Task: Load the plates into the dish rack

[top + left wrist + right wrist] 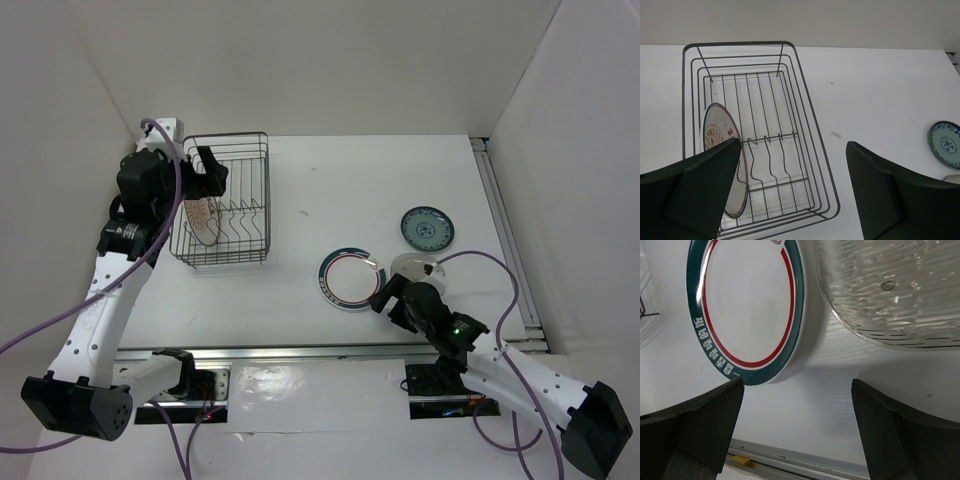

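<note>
white left arm [95,310] and right arm [520,385]; black joints [145,182]; purple cables [179,190].

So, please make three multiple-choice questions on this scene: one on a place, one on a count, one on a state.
1. Where is the plate with the orange-red centre? A. held in the air B. standing in the dish rack C. under another plate
2. Plates lying on the table: A. one B. three C. four
3. The left gripper is: A. open, empty B. shut on a plate C. shut on a wire
Answers: 1 B, it stands on edge among the wires; 2 B, green-rimmed plate, clear plate, teal plate; 3 A, its jaws stand wide apart.
</note>
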`<state>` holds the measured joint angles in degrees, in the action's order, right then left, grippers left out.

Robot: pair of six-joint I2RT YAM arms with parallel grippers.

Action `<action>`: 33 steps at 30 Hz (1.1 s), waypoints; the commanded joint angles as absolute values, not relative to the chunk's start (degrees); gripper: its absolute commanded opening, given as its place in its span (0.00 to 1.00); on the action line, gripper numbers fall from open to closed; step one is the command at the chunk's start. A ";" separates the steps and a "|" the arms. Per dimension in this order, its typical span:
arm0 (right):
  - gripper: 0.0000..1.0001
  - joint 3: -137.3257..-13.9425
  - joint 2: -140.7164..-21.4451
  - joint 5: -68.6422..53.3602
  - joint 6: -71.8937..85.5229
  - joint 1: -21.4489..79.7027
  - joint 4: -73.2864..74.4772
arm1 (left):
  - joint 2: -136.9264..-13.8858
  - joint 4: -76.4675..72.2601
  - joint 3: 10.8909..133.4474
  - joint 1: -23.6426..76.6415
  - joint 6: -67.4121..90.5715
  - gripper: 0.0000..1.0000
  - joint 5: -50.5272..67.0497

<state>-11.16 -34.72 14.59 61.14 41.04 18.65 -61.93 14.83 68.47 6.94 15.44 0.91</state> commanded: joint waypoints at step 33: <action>0.00 -6.67 -74.09 24.78 73.12 45.44 -25.58 | -61.00 10.90 67.41 7.03 17.05 1.00 5.36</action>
<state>-6.11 -70.83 22.50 74.50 44.88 -30.61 -61.89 14.06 67.31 6.94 16.71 4.08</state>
